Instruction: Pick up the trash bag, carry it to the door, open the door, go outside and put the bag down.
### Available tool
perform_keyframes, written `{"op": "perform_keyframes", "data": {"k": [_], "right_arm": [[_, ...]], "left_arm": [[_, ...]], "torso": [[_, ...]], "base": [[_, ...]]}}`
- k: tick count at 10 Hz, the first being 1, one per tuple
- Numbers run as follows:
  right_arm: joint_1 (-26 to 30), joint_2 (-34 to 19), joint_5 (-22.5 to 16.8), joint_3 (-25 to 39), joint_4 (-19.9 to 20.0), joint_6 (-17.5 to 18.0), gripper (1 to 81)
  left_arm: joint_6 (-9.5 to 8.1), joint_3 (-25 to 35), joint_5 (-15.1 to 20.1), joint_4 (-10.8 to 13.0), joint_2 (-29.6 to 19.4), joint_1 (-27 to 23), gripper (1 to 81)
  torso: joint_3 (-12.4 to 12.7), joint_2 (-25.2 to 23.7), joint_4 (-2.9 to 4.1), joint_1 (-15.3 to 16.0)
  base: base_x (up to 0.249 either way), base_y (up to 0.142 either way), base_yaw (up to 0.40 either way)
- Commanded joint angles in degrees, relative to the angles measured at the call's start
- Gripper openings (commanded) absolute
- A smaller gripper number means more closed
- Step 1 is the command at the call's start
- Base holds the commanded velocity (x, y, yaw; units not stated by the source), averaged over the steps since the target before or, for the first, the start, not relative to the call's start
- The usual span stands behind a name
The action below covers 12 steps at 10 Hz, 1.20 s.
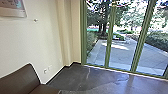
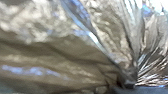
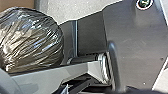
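Trash bag (image 3: 32, 41) is up close at our left wrist, its film drawn into a tight gather (image 2: 127, 81); the round body sits just beside our dark base plate (image 3: 135, 47). Left arm is clearly the nearer one. We read the load as the left's, but can't tell how open the left gripper is or confirm its hold. Right gripper: can't tell either. Bag's clock bearing and long axis: unclear.

Glass panels (image 1: 122, 52) in green frames (image 1: 109, 35) run 12 to 2 o'clock, paving (image 1: 112, 52) beyond. Brown chair (image 1: 21, 78) at 10. We can't tell which panel is the door. We're inside, so opening and set-down remain. Risk: bag snagging on a frame.
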Motion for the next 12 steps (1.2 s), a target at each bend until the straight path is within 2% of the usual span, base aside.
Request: {"op": "perform_keyframes", "data": {"k": [1,6,12], "right_arm": [[2.22,0.3,-2.9,0.61,-0.72,-0.19,81.1],[2.3,2.33,-2.9,-3.17,-0.72,-0.19,81.1],[2.48,2.59,-2.9,-3.61,-0.72,-0.19,81.1]], "left_arm": [[0.42,0.22,3.58,0.46,-0.17,-2.9,1.0],[0.42,0.13,3.58,0.46,-0.08,-2.9,1.0],[0.42,0.13,3.58,0.55,-0.08,-2.9,1.0]], "torso": [[0.0,0.0,0.0,0.0],[0.0,0.0,0.0,-0.02],[0.0,0.0,0.0,-0.02]], "base": [[0.0,0.0,-0.308],[0.0,0.0,-0.322],[0.0,0.0,-0.323]]}}
